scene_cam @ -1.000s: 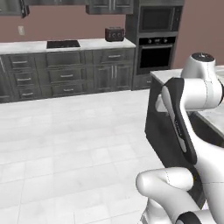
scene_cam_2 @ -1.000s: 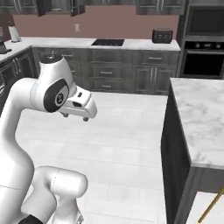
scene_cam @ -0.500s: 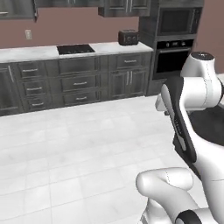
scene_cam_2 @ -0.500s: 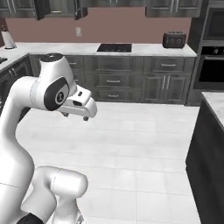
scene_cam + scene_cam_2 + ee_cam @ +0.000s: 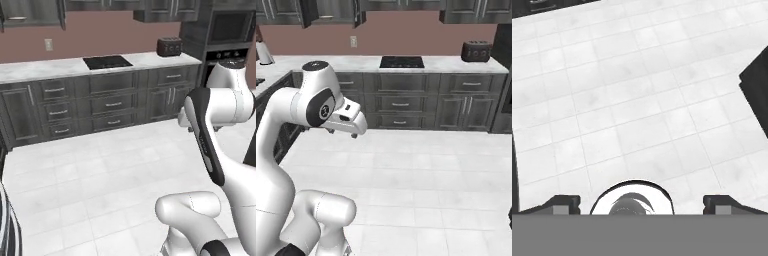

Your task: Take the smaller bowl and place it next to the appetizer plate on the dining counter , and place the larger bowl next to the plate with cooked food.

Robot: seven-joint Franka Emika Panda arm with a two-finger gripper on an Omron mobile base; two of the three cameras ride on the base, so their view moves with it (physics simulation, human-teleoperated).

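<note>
The smaller bowl, the larger bowl, both plates and the dining counter are out of view. My gripper point(image 5: 642, 204) hangs over the white tiled floor point(image 5: 632, 100). Its two dark fingertips point(image 5: 562, 202) stand far apart at the bottom of the hand view, open with nothing between them. From the right base view the hand point(image 5: 345, 131) sits at mid height, pointing down over the floor, with the white arm folded close to the base.
A marble wall counter point(image 5: 45, 69) on dark grey drawers runs along the back, with a black cooktop point(image 5: 107, 62) and a toaster point(image 5: 170, 46). A built-in oven point(image 5: 227, 30) stands at its right end. A dark block point(image 5: 757, 85) edges into the hand view.
The whole picture has shifted: the base has turned, the marble island top has slid out of the right base view, and the wall cabinets have moved rightward. The gripper stays open.
</note>
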